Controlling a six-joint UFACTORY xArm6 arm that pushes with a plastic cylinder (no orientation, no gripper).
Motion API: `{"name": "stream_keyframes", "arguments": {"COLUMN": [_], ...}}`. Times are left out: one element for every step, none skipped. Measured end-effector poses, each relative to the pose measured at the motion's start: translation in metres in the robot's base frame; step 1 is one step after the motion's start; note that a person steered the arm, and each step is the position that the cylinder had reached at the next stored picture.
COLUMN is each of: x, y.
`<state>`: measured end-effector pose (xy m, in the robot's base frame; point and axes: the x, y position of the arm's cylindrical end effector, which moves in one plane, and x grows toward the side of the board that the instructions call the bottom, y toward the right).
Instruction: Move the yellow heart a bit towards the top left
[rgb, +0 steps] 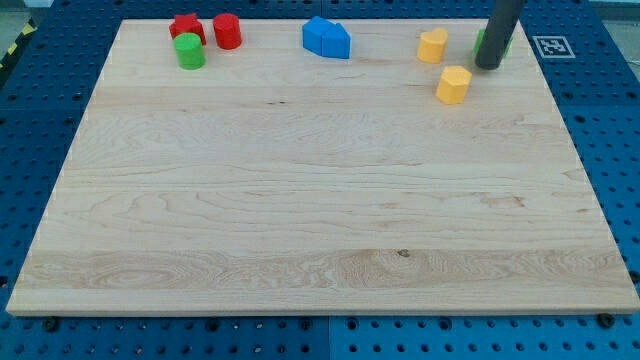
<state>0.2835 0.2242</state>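
Observation:
Two yellow blocks sit near the view's top right. The upper one has a notched, heart-like outline. The lower one looks more like a hexagon. My tip rests on the board to the right of both, about a block's width from each and touching neither. A green block sits right behind the rod and is mostly hidden by it.
Two blue blocks lie at the top centre. Two red blocks and a green cylinder cluster at the top left. The wooden board ends close behind the blocks, with a blue pegboard around it.

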Motion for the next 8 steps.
{"name": "stream_keyframes", "arguments": {"x": [-0.018, -0.029, -0.029, -0.032, -0.038, -0.040, -0.040, -0.040], "y": [0.000, 0.000, -0.002, -0.018, -0.041, -0.063, -0.082, -0.089]}}
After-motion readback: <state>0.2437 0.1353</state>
